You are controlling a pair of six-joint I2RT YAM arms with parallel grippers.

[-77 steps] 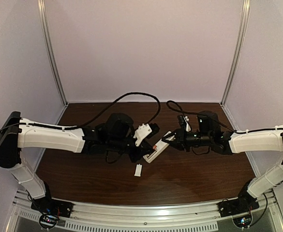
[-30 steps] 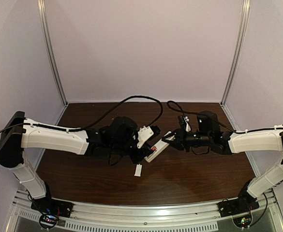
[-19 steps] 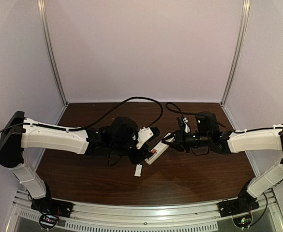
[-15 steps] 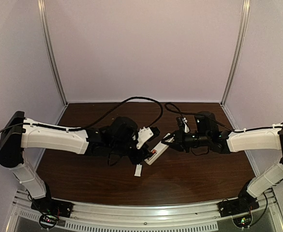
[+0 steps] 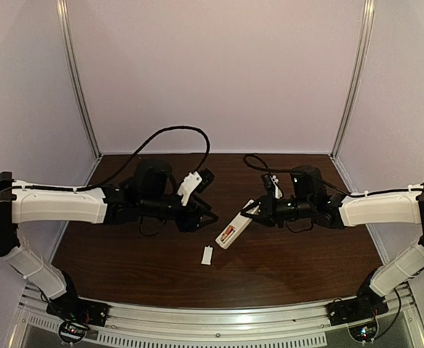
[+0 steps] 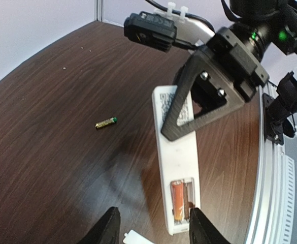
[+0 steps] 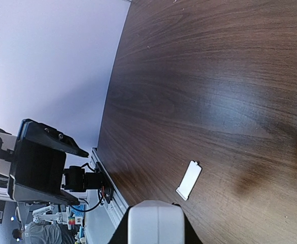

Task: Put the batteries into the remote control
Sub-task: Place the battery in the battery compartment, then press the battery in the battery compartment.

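The white remote control [image 5: 233, 227] lies back-up and slanted, with my right gripper [image 5: 253, 211] shut on its far end. Its battery bay is uncovered, and one orange battery [image 6: 177, 200] sits in the left slot while the right slot shows bare. A second battery [image 6: 106, 122] lies loose on the table to the left. My left gripper [image 5: 209, 215] hangs open to the left of the remote, holding nothing. In the left wrist view its fingertips [image 6: 109, 226] flank the remote's [image 6: 174, 152] near end from above. The right wrist view shows only the remote's end [image 7: 155, 219] between the jaws.
The small white cover plate [image 5: 206, 255] lies on the dark wood table [image 5: 298, 261], near the remote's lower end, cover plate [image 7: 189, 180] also in the right wrist view. Pale walls enclose the table at the back and sides. A metal rail [image 5: 219, 319] runs along the near edge.
My left gripper has opened and drawn back to the left, away from the remote, leaving an orange battery in the bay. The right gripper keeps its hold; the remote has barely shifted.
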